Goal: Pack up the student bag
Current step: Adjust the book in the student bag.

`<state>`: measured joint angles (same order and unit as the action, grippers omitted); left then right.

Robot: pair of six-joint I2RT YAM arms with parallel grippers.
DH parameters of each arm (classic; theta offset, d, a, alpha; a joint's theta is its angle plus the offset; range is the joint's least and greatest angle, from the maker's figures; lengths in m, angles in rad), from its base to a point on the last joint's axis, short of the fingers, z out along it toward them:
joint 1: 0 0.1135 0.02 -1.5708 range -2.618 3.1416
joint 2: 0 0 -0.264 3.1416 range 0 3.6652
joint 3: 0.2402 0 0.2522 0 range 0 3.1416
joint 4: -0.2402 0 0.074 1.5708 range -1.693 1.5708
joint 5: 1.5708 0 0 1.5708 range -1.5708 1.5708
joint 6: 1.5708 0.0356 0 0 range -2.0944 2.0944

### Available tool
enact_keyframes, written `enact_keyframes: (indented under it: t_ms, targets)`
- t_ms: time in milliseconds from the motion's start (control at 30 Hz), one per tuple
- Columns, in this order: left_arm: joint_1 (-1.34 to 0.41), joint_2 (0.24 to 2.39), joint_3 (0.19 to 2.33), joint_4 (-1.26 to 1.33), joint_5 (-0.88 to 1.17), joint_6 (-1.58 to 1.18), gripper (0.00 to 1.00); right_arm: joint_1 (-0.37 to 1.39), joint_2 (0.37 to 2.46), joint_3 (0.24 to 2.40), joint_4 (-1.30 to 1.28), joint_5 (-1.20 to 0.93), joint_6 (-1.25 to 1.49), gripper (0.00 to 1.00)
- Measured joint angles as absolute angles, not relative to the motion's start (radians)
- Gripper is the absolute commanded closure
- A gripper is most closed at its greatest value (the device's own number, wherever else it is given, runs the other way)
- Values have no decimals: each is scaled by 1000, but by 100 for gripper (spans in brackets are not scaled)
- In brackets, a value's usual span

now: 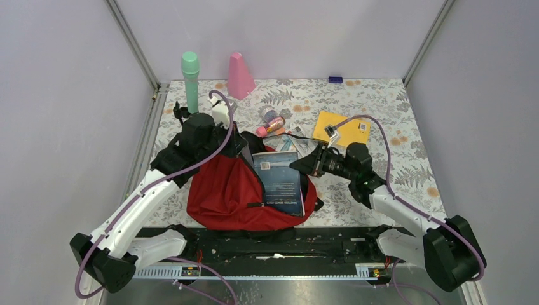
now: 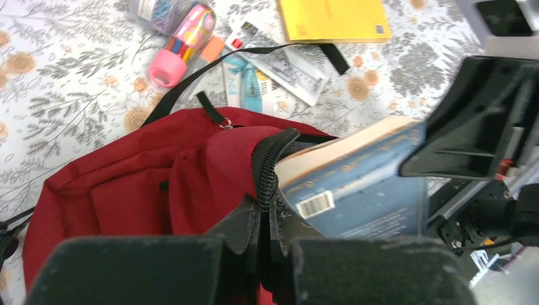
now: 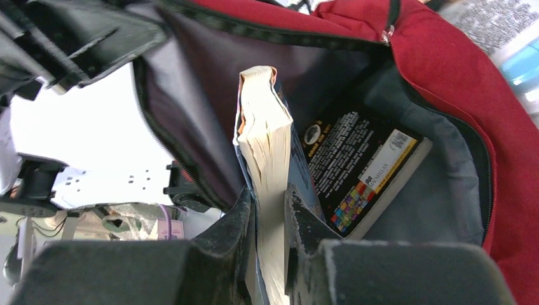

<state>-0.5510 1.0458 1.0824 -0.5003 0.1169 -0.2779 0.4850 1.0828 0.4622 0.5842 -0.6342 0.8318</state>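
The student bag (image 1: pixel 222 190) is a big red backpack lying between the arms, its mouth held open. My left gripper (image 2: pixel 270 219) is shut on the bag's black zipper edge (image 2: pixel 270 171), lifting it. My right gripper (image 3: pixel 270 210) is shut on a blue paperback book (image 1: pixel 279 181), pinching it across its cream page block (image 3: pixel 267 146). The book stands partly inside the bag's opening. A second book with a black cover (image 3: pixel 362 171) lies inside the bag (image 3: pixel 457 76) on the grey lining.
Behind the bag lie a yellow envelope (image 1: pixel 340 127), a pink marker (image 2: pixel 181 44), packaged pens (image 2: pixel 251 79) and a small jar (image 1: pixel 268 113). A green bottle (image 1: pixel 190 79) and a pink cone (image 1: pixel 239 75) stand at the back. A black strap (image 2: pixel 191 79) trails over the patterned tablecloth.
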Motion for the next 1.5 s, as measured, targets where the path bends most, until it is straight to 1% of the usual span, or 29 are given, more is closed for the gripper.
enact_keyframes:
  t_ms: [133,233,400,533,733,900,1133,1300,1500]
  targets:
    - [-550,1006,1068,-469,186,-265,100,525,1132,506,513,-541,827,100]
    - [-550,982,1061,-445,249,-255,100,555,1197,523,511,-469,859,100]
    - [-550,987,1058,-422,369,-240,100,600,1279,526,529,-348,970,100]
    - [-550,990,1058,-412,420,-231,100,620,1305,546,537,-274,1073,100]
    - [-550,990,1058,-388,447,-224,100,636,1310,555,574,-187,1207,100]
    - [-550,990,1053,-380,458,-224,100,687,1323,555,601,-101,1263,100]
    - [-550,990,1052,-368,472,-225,100,791,1473,564,710,24,1314,100]
    - [-550,990,1052,-363,482,-225,100,839,1574,593,729,78,1317,100]
    - [-551,990,1046,-354,492,-225,100,891,1615,673,682,149,1276,100]
